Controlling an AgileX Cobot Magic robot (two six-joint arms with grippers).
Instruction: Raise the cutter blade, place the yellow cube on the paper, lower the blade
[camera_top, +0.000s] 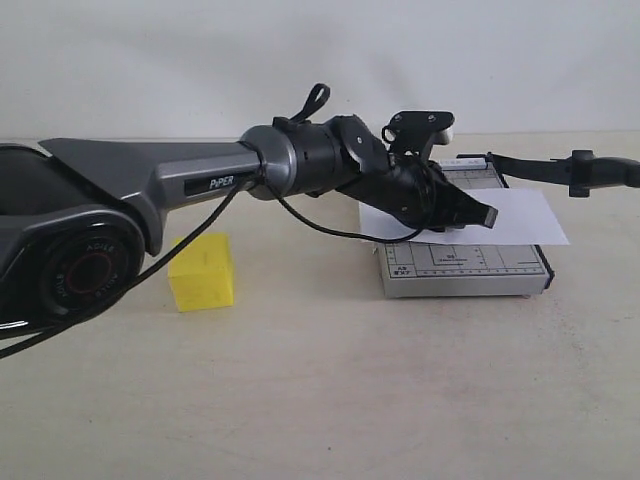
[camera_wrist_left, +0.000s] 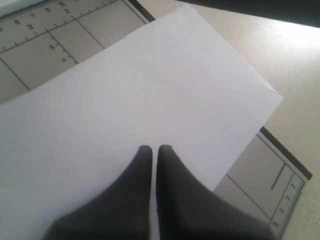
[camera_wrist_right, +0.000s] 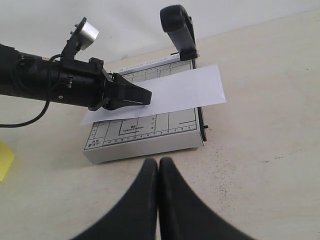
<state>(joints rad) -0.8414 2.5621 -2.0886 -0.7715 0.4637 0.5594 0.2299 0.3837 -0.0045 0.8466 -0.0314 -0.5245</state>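
Observation:
The yellow cube sits on the table left of the grey trimmer, well apart from both grippers; only a yellow sliver of the cube shows in the right wrist view. The white paper lies across the trimmer base. The cutter blade stands raised at the trimmer's far corner and reaches right as a black arm. My left gripper is shut and empty against the paper, fingertips together. My right gripper is shut and empty above the table before the trimmer.
The left arm stretches from the left edge across to the trimmer, a black cable hanging under it. A pale wall stands behind the beige table.

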